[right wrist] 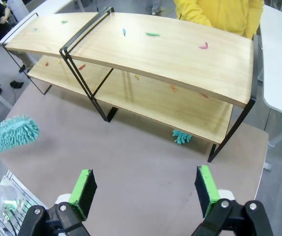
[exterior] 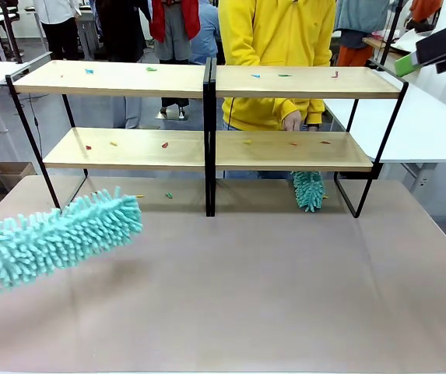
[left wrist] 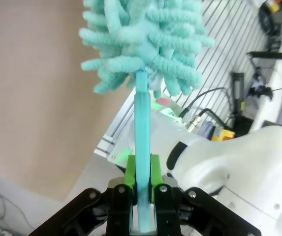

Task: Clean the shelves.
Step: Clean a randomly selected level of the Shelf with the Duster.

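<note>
Centrally, the shelves (exterior: 207, 82) stand at the far side of the table (exterior: 269, 312), coloured scraps (right wrist: 152, 34) on both boards. Left gripper (left wrist: 141, 177) pinches the handle of a teal duster (exterior: 59, 234) above the tabletop; right gripper (right wrist: 145, 189) is spread wide, holding nothing. A second duster (exterior: 309, 189) shows beneath the lower board.

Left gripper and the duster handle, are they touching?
Touching. In the left wrist view the left gripper clamps the teal duster handle between its green pads.
</note>
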You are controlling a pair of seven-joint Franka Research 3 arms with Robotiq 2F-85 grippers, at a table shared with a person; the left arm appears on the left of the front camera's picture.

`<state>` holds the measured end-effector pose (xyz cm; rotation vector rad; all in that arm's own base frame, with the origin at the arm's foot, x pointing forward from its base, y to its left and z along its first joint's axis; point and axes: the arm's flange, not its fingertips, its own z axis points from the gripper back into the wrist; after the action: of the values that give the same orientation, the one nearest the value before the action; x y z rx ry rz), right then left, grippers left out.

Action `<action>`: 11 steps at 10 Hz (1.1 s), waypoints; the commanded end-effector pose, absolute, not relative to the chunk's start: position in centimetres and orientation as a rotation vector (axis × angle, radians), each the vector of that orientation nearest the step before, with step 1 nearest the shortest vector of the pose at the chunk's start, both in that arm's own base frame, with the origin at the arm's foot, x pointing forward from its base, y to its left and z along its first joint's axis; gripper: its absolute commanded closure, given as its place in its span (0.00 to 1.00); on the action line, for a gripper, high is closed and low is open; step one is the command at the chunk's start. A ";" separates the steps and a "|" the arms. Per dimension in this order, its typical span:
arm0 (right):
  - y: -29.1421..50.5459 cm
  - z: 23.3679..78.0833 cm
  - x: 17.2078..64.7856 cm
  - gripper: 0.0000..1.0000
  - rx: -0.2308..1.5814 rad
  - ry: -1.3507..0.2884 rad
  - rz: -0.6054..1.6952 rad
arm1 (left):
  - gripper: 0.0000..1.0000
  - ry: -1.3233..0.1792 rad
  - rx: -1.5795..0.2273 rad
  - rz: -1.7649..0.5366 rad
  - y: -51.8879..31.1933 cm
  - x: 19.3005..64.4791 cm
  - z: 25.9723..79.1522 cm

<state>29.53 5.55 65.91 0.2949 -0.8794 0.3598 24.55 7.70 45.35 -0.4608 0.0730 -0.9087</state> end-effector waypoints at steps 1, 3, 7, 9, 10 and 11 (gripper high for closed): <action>5.4 66.0 29.6 0.00 0.301 -0.880 0.358 | 0.87 0.137 -0.432 -0.877 5.1 26.3 45.3; 5.4 66.0 29.6 0.00 0.301 -0.880 0.358 | 0.87 0.159 -0.393 -0.811 2.1 28.7 45.9; 5.4 66.0 29.6 0.00 0.301 -0.880 0.358 | 0.87 0.168 -0.374 -0.707 -4.7 33.1 45.7; 5.4 66.0 29.6 0.00 0.301 -0.880 0.358 | 0.87 0.103 -0.440 -0.611 -7.3 34.9 46.5; 5.4 66.0 29.6 0.00 0.301 -0.880 0.358 | 0.87 0.173 -0.371 -0.721 -5.4 33.1 45.6; 5.4 66.0 29.6 0.00 0.301 -0.880 0.358 | 0.87 0.173 -0.371 -0.721 -5.4 33.1 45.6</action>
<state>29.53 5.55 65.91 0.2948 -0.8795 0.3597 34.04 -6.38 45.53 -0.3905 0.1646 -0.6816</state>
